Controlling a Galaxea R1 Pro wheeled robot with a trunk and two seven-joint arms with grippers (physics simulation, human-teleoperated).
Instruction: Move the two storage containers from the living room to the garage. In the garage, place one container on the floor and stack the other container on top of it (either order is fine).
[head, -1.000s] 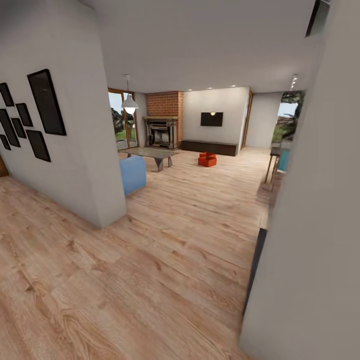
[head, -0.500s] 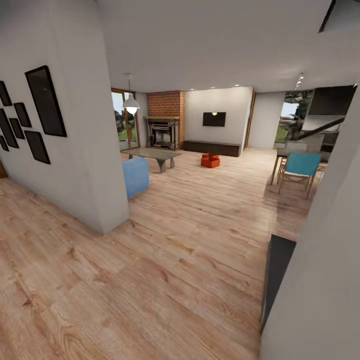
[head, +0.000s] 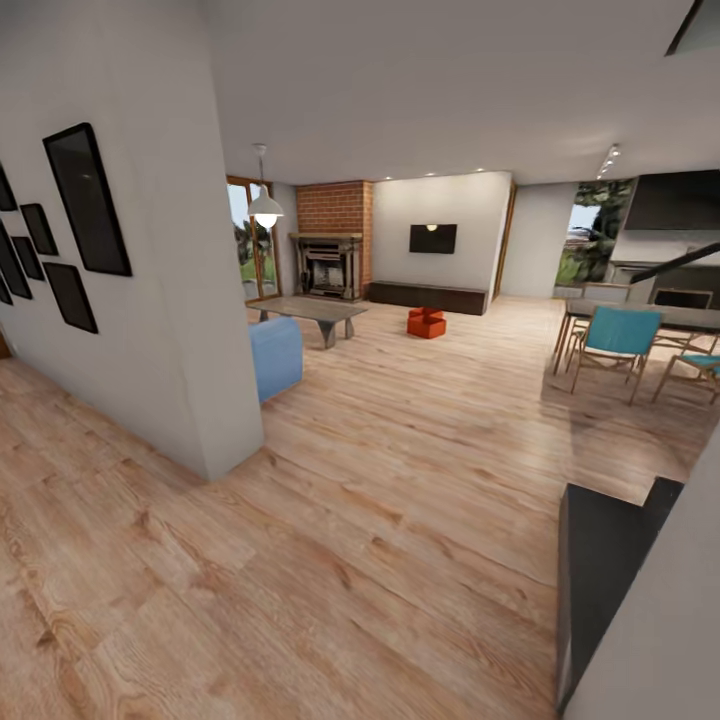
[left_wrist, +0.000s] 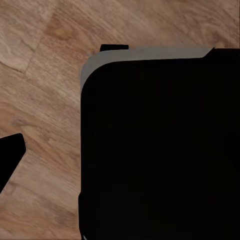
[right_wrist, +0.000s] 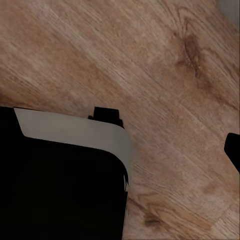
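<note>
The living room's light wood-plank flooring (head: 400, 470) is seen stretching to a white wall carrying a black TV screen (head: 432, 238) above a long low dark-brown cabinet (head: 428, 296). The two storage containers (head: 426, 322) are seen on the planks just before that cabinet. Neither gripper's opening can be told.

Head view: stands high, faces forward across the wood-plank floor (head: 400, 480) into the living room, far wall distant at frame centre.
Left wrist view: looks straight down, close over planks and a black robot body (left_wrist: 160, 150).
Right wrist view: likewise.
Shared: the plank floor.
</note>
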